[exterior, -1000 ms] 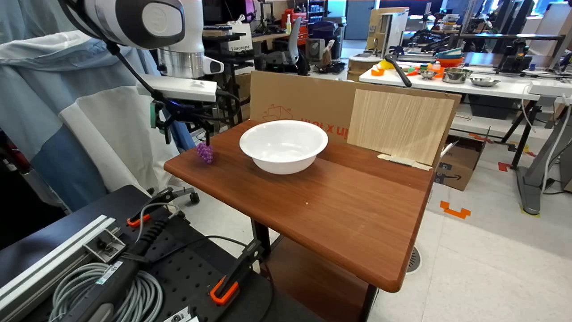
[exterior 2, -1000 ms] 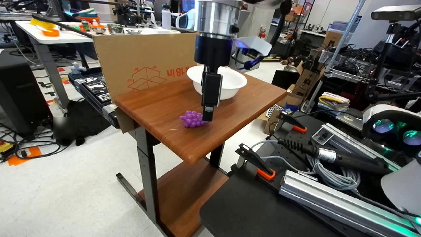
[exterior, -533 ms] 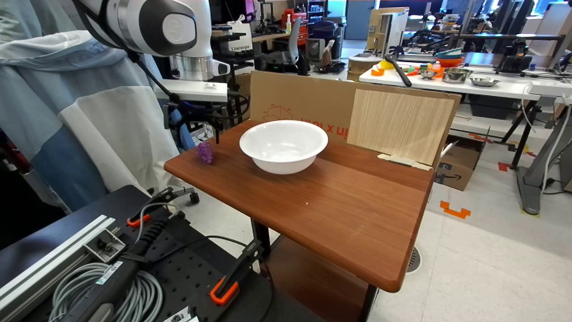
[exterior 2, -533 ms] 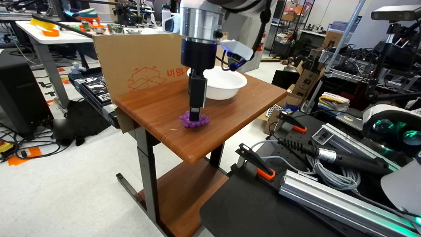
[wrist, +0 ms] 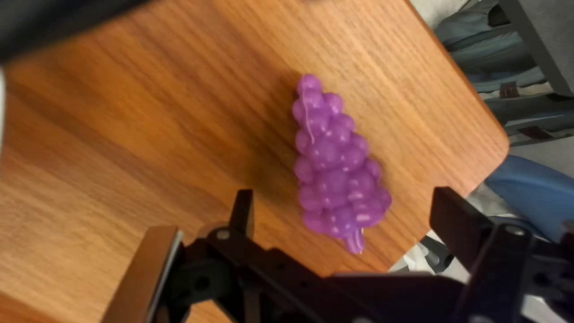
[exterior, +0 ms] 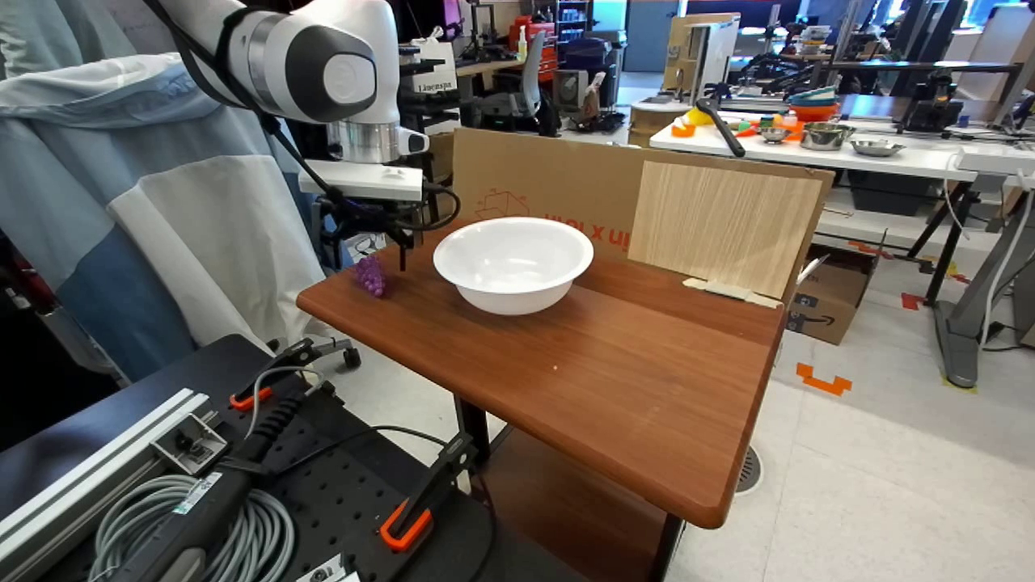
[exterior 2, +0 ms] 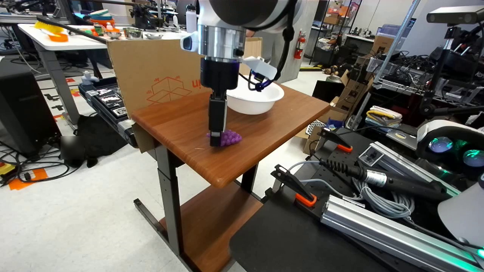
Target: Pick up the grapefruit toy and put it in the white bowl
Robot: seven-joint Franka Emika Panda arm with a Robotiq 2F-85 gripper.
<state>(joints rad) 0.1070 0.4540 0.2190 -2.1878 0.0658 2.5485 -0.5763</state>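
the tool point(wrist: 342, 202) is spread wide and pinches nothing; the toy point(wrist: 336, 170) lies on the tabletop point(exterior: 614, 380) below it, within the span of its fingers point(wrist: 242, 210) and touching neither in the wrist view, a strip of tabletop showing to either side. the step in hand looks to be lining up and lowering for the grasp. to do it well, come straight down with the gap about even on both sides, so that no finger lands on a knob and shoves the toy off; go low enough for the fingers to meet the flanks of the broad part, then squeeze gently, as the knobbly shape may roll or slip. how much height is left under the fingers i cannot tell. the toy's long axis runs nearly square to the line from finger to finger, so a squeeze from here should take it across its width. its stem and broad end lie nearest the tool's body, while the narrow tip points out ahead, leaning a little towards the finger on the side of the bowl point(exterior: 513, 301). close by the opposite finger runs the tabletop's edge, so i would avoid any nudge that way. farthest off, beyond the tip-side finger, the bowl stands apart from tool and toy.
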